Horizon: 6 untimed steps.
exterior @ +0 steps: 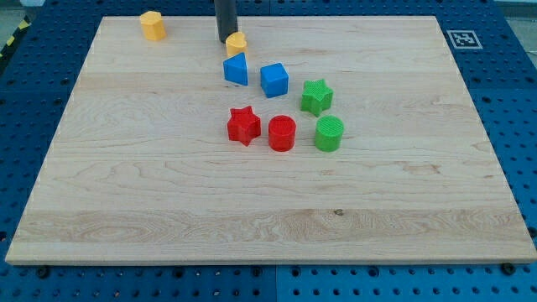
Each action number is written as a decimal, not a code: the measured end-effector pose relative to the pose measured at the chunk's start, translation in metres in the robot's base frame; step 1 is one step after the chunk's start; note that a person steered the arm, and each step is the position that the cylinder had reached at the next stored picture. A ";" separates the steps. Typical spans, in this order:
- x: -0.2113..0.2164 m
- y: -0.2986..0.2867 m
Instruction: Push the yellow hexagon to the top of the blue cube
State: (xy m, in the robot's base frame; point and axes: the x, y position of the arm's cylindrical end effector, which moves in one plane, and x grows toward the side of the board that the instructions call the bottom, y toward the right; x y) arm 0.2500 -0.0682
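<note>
The blue cube (274, 80) sits on the wooden board (168, 193) a little above its middle. A yellow hexagon-like block (153, 25) stands near the top edge at the view's left. A second, smaller yellow block (237, 44) lies up and to the left of the blue cube, and its shape is unclear. The dark rod comes down from the view's top. My tip (226, 41) rests against the left side of this small yellow block, well to the right of the yellow hexagon-like block.
A blue wedge-like block (236, 70) lies just left of the blue cube, below the small yellow block. A green star (316, 96), a green cylinder (329, 133), a red cylinder (282, 133) and a red star (243, 126) lie below the cube.
</note>
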 end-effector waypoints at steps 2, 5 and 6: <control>-0.047 -0.001; -0.056 -0.049; -0.035 -0.035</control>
State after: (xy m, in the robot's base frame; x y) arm 0.2147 -0.1033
